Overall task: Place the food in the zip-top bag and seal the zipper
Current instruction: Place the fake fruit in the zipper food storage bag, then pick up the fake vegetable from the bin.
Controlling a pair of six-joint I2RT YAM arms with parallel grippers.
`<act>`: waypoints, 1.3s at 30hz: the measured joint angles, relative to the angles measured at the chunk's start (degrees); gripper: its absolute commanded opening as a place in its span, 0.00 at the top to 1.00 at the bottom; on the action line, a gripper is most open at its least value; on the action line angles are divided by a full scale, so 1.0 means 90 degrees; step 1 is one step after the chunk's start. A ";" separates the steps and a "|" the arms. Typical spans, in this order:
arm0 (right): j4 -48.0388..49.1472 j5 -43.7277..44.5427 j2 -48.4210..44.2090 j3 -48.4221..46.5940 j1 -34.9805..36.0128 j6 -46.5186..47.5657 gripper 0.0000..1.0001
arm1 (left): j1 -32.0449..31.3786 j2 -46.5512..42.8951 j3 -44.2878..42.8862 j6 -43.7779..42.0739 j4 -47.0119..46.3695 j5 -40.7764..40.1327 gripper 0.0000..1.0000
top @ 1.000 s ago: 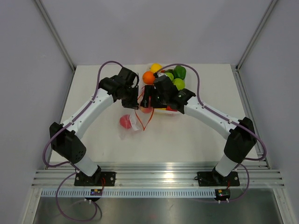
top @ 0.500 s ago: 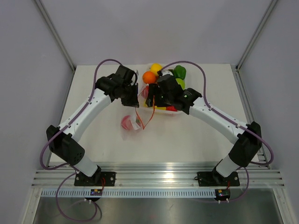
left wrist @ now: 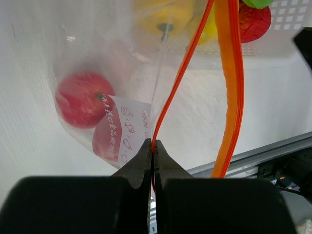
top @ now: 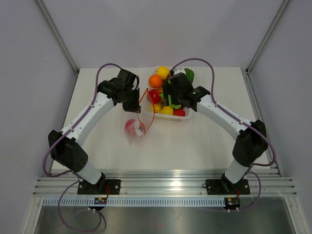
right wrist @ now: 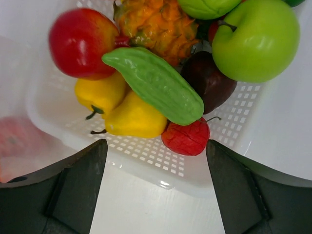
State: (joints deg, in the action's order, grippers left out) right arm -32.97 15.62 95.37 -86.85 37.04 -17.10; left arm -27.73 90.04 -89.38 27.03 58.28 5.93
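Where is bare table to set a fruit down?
Free: the strip of table between zip-top bag and front rail, and the right side beyond the right arm. Crowded: by the white tray, where left pincer grips the bag and right pincer hovers.

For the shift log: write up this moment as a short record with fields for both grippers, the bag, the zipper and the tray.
left gripper: shut on one side of the zipper
right gripper: open, empty, above the tray
bag: holds one red fruit
zipper: unsealed, its two orange sides apart
tray: holds many pieces, a green gourd on top
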 measured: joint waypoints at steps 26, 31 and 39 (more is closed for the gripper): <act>0.0886 0.0131 0.2018 -0.0622 -0.0039 0.3118 0.57 | -0.0002 0.0000 0.0000 0.0002 -0.0019 0.0036 1.00; 0.0923 -0.0078 0.1792 -0.0522 -0.0075 0.2868 0.58 | -0.0002 0.0000 0.0027 0.0022 -0.0092 0.0041 1.00; 0.0840 -0.0187 0.0223 -0.0112 -0.0075 0.2074 0.58 | -0.0002 -0.0002 0.0117 0.0112 -0.0197 0.0121 1.00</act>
State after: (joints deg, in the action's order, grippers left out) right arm -25.41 13.93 97.38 -87.85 36.36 1.56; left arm -27.75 90.02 -88.33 28.03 56.51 7.03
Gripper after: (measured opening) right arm 0.527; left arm 0.008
